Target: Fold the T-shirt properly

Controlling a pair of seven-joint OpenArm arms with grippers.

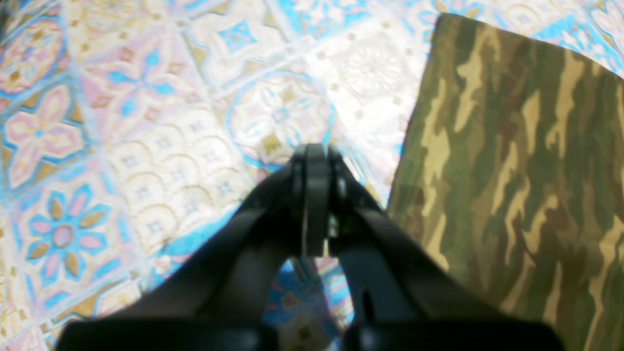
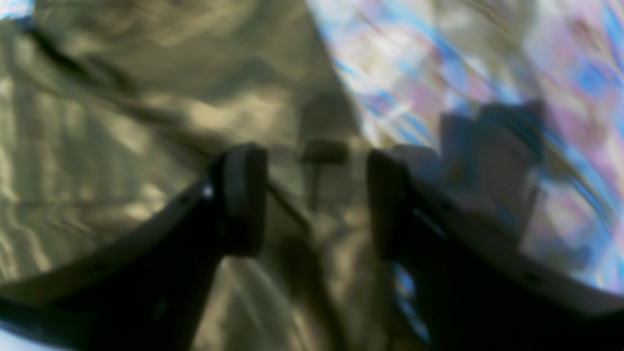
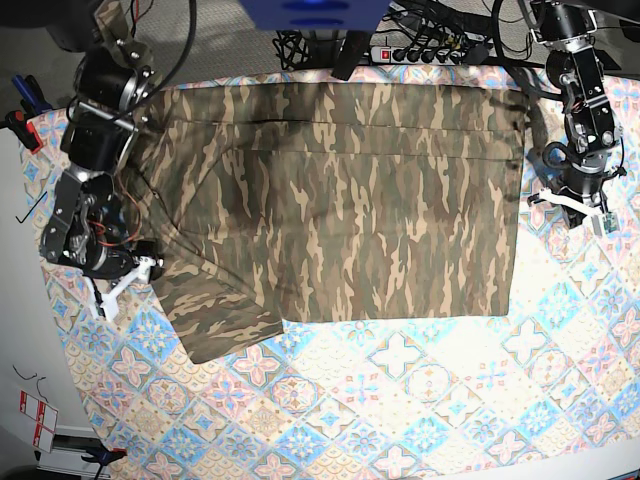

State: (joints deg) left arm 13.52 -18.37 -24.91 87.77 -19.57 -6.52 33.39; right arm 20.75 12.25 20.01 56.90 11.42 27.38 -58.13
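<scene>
Most of the folding is left: the shirt (image 3: 340, 200) lies spread across the far half of the cloth (image 3: 420, 400), one sleeve out near left, right gripper (image 2: 317, 200) spread empty above it, left gripper (image 1: 316, 195) pressed together beside its right edge.
</scene>
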